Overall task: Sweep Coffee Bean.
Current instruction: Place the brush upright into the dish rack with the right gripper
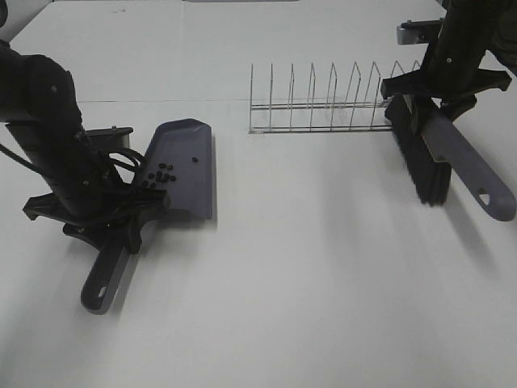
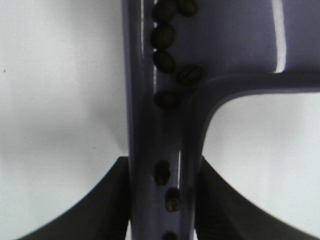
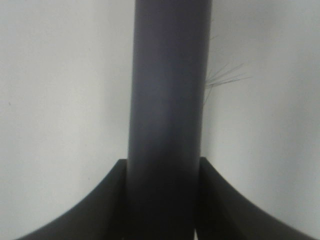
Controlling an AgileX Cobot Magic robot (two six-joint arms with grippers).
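- The white table (image 1: 323, 283) shows no loose beans between the tools. The sweeping looks done, and the step in hand is judged to be moving the load without spilling it.
- The wire rack (image 1: 323, 105) stands at the back, just beside the raised brush. Any move of the right arm should clear its prongs.
- The grey-purple dustpan (image 1: 190, 174) appears to be held up off the table at the left. It is best held level or tipped slightly back toward its handle.
- The brush (image 1: 452, 153) hangs bristles down, well apart from the dustpan.
- The left gripper (image 2: 165, 200) is clamped on the dustpan handle, and the right gripper (image 3: 165, 200) is clamped on the brush handle.
- The coffee bean (image 1: 161, 176) cluster sits at the pan's rear wall, with a few beans in the handle channel between the jaws. One lies apart, nearer the middle. They likely roll easily, so a slow lift suits.
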